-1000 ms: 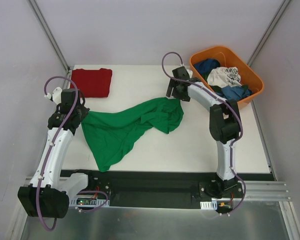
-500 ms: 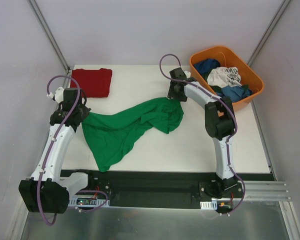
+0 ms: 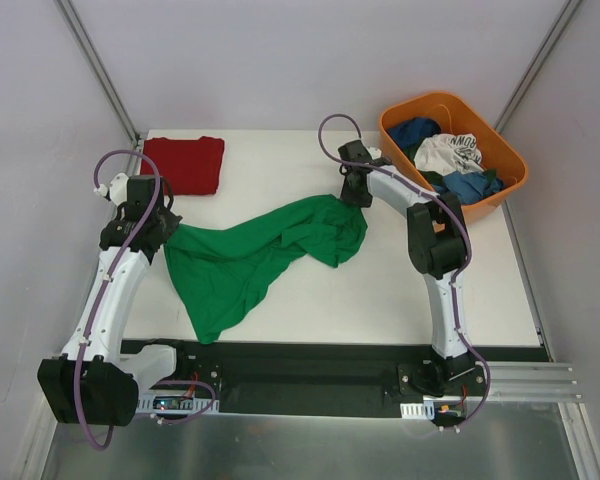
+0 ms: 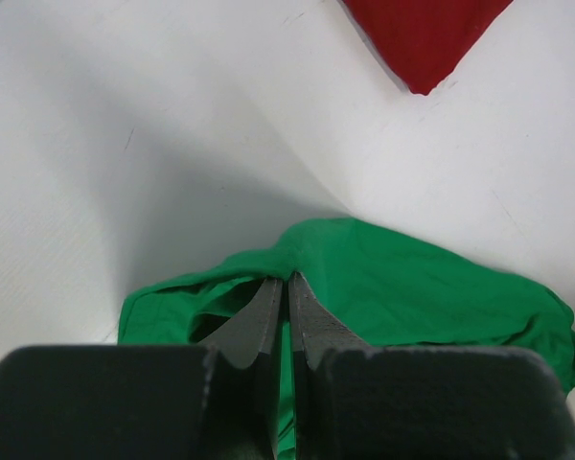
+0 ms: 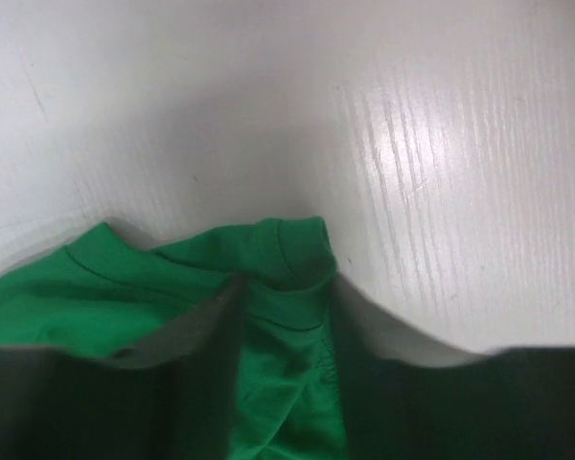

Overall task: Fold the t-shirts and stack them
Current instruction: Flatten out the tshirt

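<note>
Two t-shirts lie on the white table [image 3: 280,150]. The bright green cotton t-shirt [image 3: 250,255] is rumpled and stretched out across the middle, between the two arms. The dark red cotton t-shirt [image 3: 184,164] is folded flat in the far left corner, apart from the green one. The left fingers [image 4: 271,309] are pinched tight on the left edge of the green t-shirt. The right fingers [image 5: 199,335] are spread apart at the green t-shirt's far right end. One finger is on each side of a stitched edge, and the cloth sits in the gap between them. An orange plastic basket [image 3: 427,102] holding blue and white clothes [image 3: 450,155] stands at the far right corner.
</note>
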Motion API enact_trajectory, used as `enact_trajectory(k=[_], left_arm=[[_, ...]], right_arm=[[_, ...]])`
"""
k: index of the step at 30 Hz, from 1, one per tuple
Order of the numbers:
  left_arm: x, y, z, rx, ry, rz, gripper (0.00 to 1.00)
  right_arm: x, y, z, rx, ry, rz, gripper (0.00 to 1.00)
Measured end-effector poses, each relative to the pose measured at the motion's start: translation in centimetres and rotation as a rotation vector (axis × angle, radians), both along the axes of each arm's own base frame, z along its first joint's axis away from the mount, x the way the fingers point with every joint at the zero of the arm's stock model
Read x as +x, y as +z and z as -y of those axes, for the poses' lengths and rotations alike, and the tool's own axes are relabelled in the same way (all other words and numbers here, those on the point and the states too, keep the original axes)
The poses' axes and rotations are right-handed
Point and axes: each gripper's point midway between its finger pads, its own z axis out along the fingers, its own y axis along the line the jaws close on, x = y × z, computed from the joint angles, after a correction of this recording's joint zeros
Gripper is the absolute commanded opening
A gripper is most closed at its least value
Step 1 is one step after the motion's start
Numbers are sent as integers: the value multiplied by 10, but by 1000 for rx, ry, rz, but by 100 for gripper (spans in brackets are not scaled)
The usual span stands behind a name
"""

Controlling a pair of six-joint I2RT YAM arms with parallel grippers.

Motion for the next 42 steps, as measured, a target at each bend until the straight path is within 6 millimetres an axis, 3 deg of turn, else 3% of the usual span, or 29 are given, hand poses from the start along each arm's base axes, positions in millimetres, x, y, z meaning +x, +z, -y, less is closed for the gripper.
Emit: enact_trajectory(k=[2, 5, 9, 12, 14, 17, 20, 24, 28, 30, 33, 36, 39, 42], left_arm=[[0, 0, 0, 0, 0, 0, 0], [0, 0, 0, -1, -1, 1, 0], [3, 10, 0, -1, -1, 23, 0], [8, 28, 0, -2, -1, 67, 0], [9, 44, 0, -2, 0, 110, 0], [8, 80, -1, -2, 2, 207, 0], [-2, 127, -2, 1, 3, 337, 0], [-30, 183, -4, 6, 2, 513, 0], [-67, 236, -7, 20, 7, 690, 0], [-89, 260, -9, 31, 6, 776, 0], [-120, 291, -10, 42, 4, 894, 0], [-143, 309, -9, 49, -7, 969, 0], [-147, 314, -5, 45, -32, 991, 0], [-137, 308, -2, 41, -50, 963, 0]], right_arm=[[-2, -3, 1, -4, -2, -7, 17], [-4, -5, 3, -14, 1, -13, 6], [0, 1, 7, -46, 16, 12, 2], [4, 21, 13, -82, 31, 55, 1], [8, 51, 18, -97, 40, 114, 1], [11, 120, 24, -87, 46, 256, 1], [0, 216, 36, -55, 43, 453, 1], [-43, 339, 61, 13, 23, 717, 1], [-107, 425, 90, 77, 23, 923, 1], [-141, 455, 102, 114, 35, 1006, 1], [-186, 485, 115, 162, 66, 1101, 1], [-219, 502, 123, 196, 101, 1162, 1], [-240, 511, 130, 206, 117, 1198, 1], [-239, 506, 133, 182, 112, 1186, 1]])
